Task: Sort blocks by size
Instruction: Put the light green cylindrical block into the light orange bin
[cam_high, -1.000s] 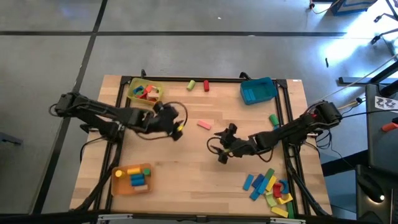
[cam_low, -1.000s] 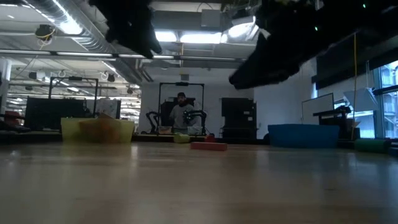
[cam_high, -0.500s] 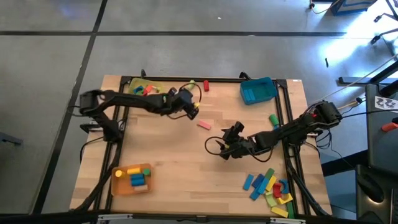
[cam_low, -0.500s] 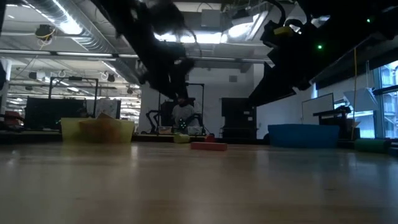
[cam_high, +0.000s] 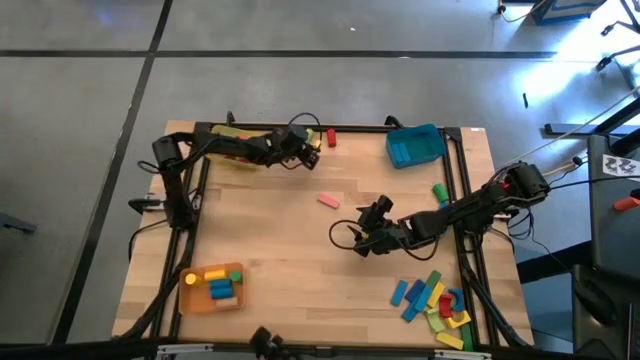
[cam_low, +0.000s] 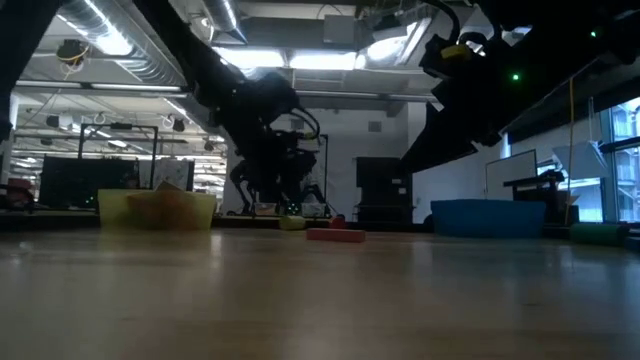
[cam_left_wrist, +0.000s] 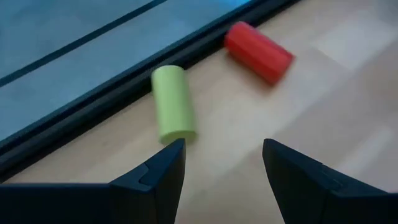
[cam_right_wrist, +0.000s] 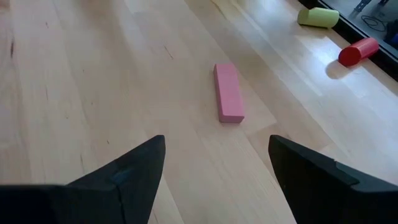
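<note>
At the table's far edge lie a green cylinder block (cam_left_wrist: 171, 112) and a red cylinder block (cam_left_wrist: 258, 53), both on their sides against the black frame rail. My left gripper (cam_left_wrist: 221, 165) is open and slants down just short of the green cylinder (cam_high: 308, 135), with nothing between its fingers. A pink bar block (cam_right_wrist: 228, 92) lies flat mid-table. My right gripper (cam_right_wrist: 217, 168) is open on the near-right side of the bar, above the wood and pointing at it (cam_high: 328, 200). More blocks (cam_high: 432, 300) lie heaped at the near right.
A yellow tray (cam_high: 232, 148) with blocks sits at the far left, partly under my left arm. A blue tray (cam_high: 415, 146) is at the far right, and an orange tray (cam_high: 212, 288) with blocks at the near left. A green block (cam_high: 440, 192) lies by the right rail.
My left gripper has swung from the table's left middle toward the far edge and to the right, sinking as it went, and now sits low by the green cylinder, still open. My right gripper has tipped a little in place. No block has moved.
</note>
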